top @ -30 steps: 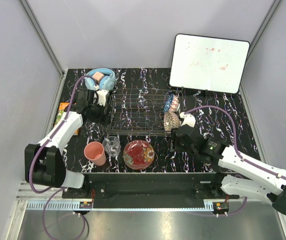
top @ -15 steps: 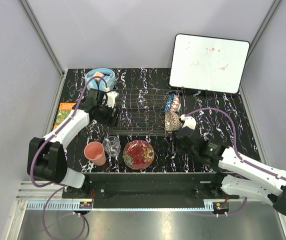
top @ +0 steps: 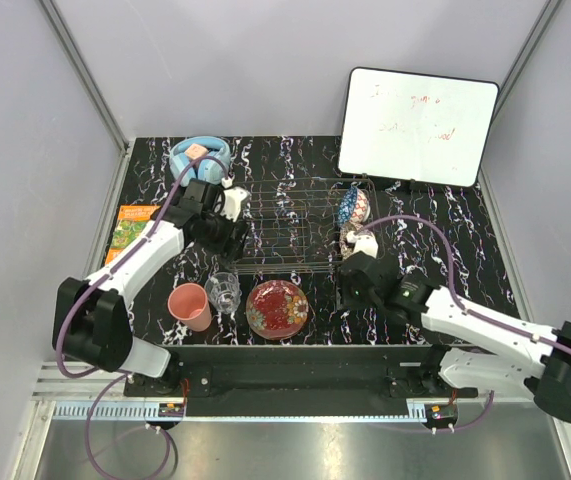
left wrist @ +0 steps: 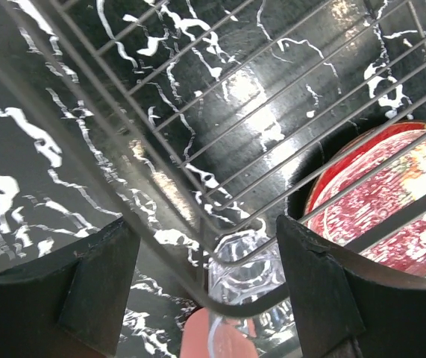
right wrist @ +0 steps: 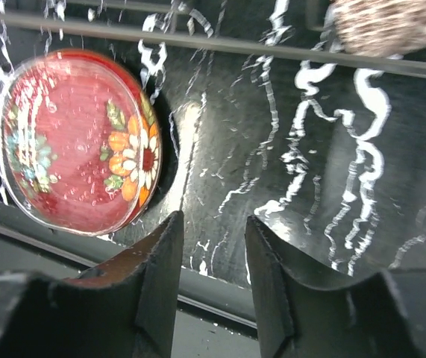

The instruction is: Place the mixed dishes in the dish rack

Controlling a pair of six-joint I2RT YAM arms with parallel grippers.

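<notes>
Across the whole floor of the cell runs a black tabletop (top: 465,215) with white marble-style veins, pretty glossy under the lights. Propped at the back right is a white rounded-corner whiteboard (top: 417,125); the faint red scribble on it can't be read. Mid-table sits the dish rack (top: 285,225), a low rectangle of thin dark wire grid. The left gripper (left wrist: 205,287) has its matte black fingers spread wide either side of the rack's near-left corner wire, not pinching it. The right gripper (right wrist: 213,261) hangs low over bare table just in front of the rack, fingers a narrow gap apart with nothing between them. Outside the rack, near its front edge, lies the round red floral plate (top: 277,308). The blue patterned bowl (top: 353,208) stands tilted on edge at the rack's right end, and the cream lattice bowl (right wrist: 377,26) shows blurred behind a rack bar. Left of the plate are the salmon-pink plastic cup (top: 190,306) and, touching it, the small clear tumbler (top: 223,291).
</notes>
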